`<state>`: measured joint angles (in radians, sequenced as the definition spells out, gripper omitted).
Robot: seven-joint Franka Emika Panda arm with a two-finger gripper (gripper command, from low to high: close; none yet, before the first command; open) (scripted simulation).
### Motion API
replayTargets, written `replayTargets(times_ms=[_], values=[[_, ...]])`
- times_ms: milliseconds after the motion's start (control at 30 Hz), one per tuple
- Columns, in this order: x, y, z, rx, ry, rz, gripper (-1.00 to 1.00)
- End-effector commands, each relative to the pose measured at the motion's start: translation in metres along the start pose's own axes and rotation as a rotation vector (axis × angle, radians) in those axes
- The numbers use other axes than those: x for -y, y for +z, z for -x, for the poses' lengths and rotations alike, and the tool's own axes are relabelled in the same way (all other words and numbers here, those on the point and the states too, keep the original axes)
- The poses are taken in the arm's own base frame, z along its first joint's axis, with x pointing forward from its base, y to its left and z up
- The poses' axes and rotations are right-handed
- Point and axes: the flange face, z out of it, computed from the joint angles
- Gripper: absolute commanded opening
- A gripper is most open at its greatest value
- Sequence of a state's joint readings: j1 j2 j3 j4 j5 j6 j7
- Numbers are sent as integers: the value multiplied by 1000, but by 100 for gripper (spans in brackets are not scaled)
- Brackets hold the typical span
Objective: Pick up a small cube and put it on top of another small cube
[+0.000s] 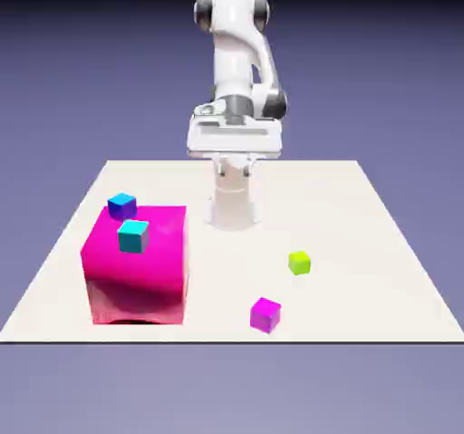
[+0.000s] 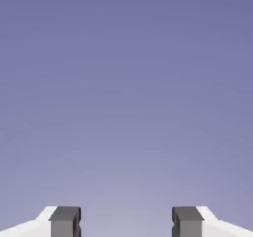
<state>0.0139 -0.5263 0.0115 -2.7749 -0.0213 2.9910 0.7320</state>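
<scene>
The small cube (image 1: 265, 314), magenta and glossy, lies on the table near its front edge, right of the middle. Another small cube (image 1: 121, 207), dark blue-violet, shows at the far left corner of the big pink block's top. My gripper (image 1: 234, 144) hangs high near the robot's base, far from both cubes. The hand view holds only the plain backdrop. There the gripper (image 2: 126, 223) is open, its two grey fingertips (image 2: 64, 221) set wide apart with nothing between them.
The big pink block (image 1: 136, 278) stands at the exterior view's left, with a cyan-teal small cube (image 1: 132, 236) on top. A lime-green cube (image 1: 299, 262) lies on the white table (image 1: 362, 242), behind the magenta cube and a little to its right.
</scene>
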Motion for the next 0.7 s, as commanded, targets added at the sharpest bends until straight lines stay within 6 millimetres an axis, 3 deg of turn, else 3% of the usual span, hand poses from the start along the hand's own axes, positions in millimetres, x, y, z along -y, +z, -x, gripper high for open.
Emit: replayTargets(times_ms=[0, 333, 667], values=[[6, 10, 2, 34, -35, 29, 0], [52, 116, 36, 367, -381, 317, 0], [68, 216, 91, 674, -700, 589, 0]])
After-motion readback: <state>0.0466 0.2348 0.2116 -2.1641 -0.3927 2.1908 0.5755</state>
